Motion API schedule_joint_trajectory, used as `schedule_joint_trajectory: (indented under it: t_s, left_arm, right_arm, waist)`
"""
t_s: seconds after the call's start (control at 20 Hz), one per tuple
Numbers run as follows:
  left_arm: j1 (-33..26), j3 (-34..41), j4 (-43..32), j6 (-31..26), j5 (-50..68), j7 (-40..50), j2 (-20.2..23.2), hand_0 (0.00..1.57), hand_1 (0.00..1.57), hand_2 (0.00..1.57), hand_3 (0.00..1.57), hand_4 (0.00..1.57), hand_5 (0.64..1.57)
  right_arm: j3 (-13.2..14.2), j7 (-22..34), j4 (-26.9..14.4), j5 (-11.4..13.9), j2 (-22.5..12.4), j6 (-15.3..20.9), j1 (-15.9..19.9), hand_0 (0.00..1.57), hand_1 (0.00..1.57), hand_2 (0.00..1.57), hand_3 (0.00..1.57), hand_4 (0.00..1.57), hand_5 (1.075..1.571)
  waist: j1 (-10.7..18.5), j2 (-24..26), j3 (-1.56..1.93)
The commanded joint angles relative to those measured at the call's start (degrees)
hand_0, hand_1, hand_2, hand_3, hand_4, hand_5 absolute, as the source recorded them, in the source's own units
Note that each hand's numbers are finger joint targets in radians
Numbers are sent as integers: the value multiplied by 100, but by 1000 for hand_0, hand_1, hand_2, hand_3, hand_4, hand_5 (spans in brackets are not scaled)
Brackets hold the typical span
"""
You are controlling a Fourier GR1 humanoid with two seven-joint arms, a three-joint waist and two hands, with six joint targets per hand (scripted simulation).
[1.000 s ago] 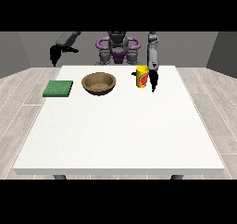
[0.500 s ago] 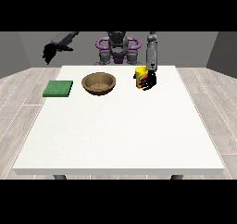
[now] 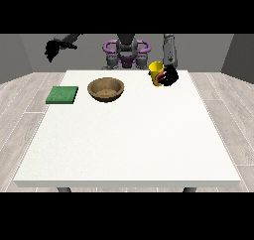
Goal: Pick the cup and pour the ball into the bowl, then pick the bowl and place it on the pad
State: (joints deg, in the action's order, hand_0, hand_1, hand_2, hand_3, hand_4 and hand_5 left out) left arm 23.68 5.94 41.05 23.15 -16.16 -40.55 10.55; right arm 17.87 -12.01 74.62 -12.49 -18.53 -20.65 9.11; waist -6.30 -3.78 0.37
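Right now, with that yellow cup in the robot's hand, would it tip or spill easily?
Probably: the yellow cup already looks tilted in the hand at the view's right. It looks stiff, holding its shape. Tall and narrow, it may topple if nudged.

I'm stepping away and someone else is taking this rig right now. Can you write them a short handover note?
Robot hand at the view's right: closed around the yellow cup, which is tilted toward the bowl.
Robot hand at the view's left: raised off the table's edge, holding nothing.
Wooden bowl: on the table, between cup and green pad.
Done: cup grasped.
Left: pour the ball into the bowl, then set the bowl on the pad. The ball isn't visible.
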Motion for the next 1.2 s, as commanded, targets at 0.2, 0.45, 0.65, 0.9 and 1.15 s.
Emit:
schedule_joint_trajectory:
  t_s: [0.2,0.45,0.65,0.9,1.15]
  left_arm:
    - [1043,-645,88,56,-1265,2313,975,1459,1459,1571,1571,1571,1294]
    - [1307,-828,234,245,-1726,2892,713,1473,1473,1571,1571,1571,1278]
    - [1632,-1251,240,368,-2409,3708,574,1491,1491,1571,1571,1571,1273]
    - [2230,-1759,20,727,-3539,4683,444,1498,1498,1571,1571,1523,1241]
    - [2733,-2562,-169,330,-4819,5641,354,1554,1554,1571,1571,1571,1244]
  right_arm:
    - [82,-33,-616,-19,-50,-154,-122,0,0,0,0,0,1568]
    - [237,-208,-783,-152,-213,-331,54,0,0,0,0,0,1568]
    - [190,-431,-1021,-40,-274,-523,-104,0,0,0,0,0,1569]
    - [33,-568,-989,72,-115,-427,172,0,0,0,0,0,1570]
    - [103,-380,-1193,6,-159,-380,303,0,0,0,0,0,1571]
  waist:
    - [127,542,-26]
    - [71,344,-35]
    - [-37,475,-31]
    - [-214,258,-30]
    - [-205,637,-25]
